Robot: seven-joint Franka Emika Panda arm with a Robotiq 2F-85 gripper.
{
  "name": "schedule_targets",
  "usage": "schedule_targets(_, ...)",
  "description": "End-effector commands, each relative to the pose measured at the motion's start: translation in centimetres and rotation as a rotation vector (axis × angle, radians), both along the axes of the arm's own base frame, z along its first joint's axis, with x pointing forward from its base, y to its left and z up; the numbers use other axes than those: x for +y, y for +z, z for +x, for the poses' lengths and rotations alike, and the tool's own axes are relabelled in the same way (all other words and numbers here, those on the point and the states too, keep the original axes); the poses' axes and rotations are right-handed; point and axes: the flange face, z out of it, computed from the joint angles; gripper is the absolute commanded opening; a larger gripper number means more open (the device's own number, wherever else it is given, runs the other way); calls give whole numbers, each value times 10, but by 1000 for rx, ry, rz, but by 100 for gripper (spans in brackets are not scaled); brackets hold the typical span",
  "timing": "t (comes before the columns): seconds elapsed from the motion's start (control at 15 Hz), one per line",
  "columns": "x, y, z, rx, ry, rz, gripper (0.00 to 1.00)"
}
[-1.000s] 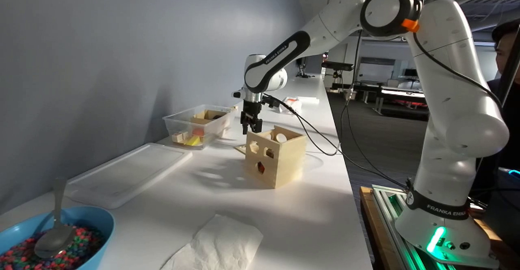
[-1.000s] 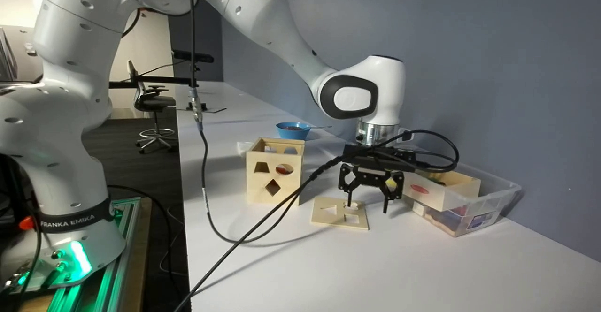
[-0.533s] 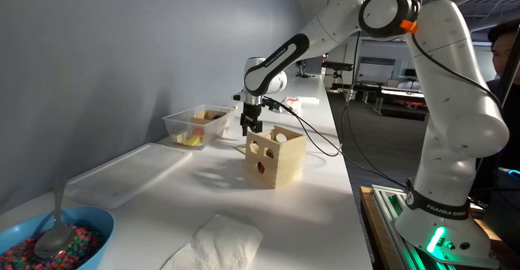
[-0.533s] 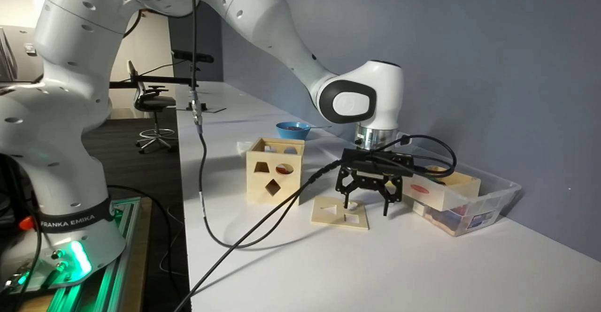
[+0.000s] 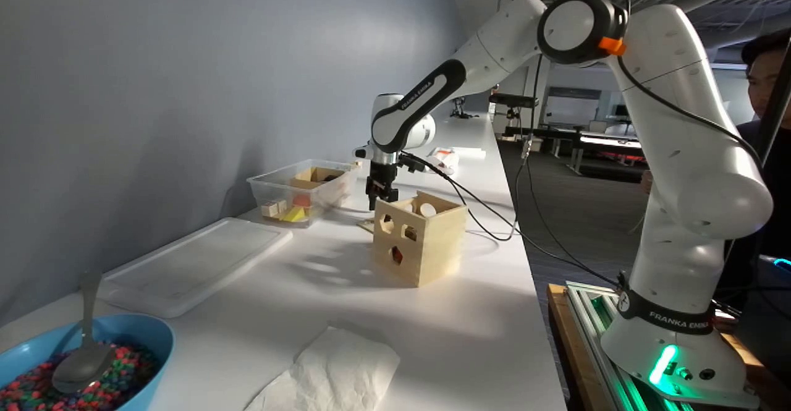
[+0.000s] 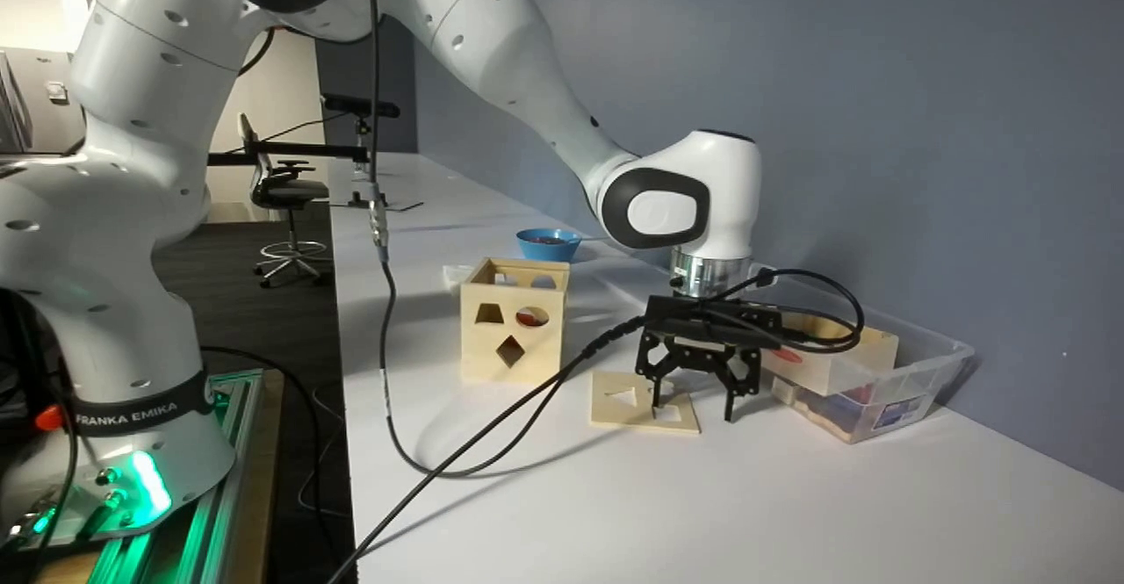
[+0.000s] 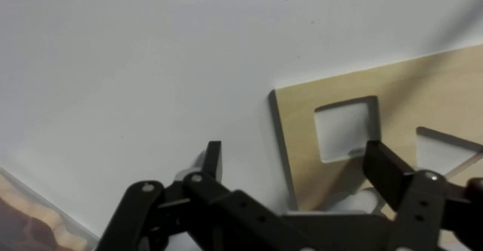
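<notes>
My gripper (image 6: 692, 410) is open with nothing between its fingers, low over the white table. It also shows in an exterior view (image 5: 381, 204) and in the wrist view (image 7: 294, 142). A flat wooden panel (image 6: 615, 413) with cut-out shapes lies on the table under it. In the wrist view, one finger (image 7: 385, 171) is at the edge of the panel's (image 7: 300, 130) square hole and seems to touch the panel; the depth is hard to tell. The other finger (image 7: 213, 156) is beyond the panel's edge, over the table.
A wooden cube box (image 5: 442, 244) with shaped holes stands near the panel. A clear bin (image 6: 931, 382) holding a small wooden box and blocks is by the wall. A white lid (image 5: 191, 262), blue bowl with spoon (image 5: 162, 349) and napkin (image 5: 346, 368) lie farther along. A cable (image 6: 479, 430) hangs across.
My gripper has moved down toward the table. In an exterior view the panel has slid slightly to the right along with the gripper. The fingers stay apart.
</notes>
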Motion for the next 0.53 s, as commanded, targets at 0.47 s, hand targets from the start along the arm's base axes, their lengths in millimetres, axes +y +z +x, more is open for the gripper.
schedule_targets(0.47, -10, 2, 5, -32, 110, -38, 100)
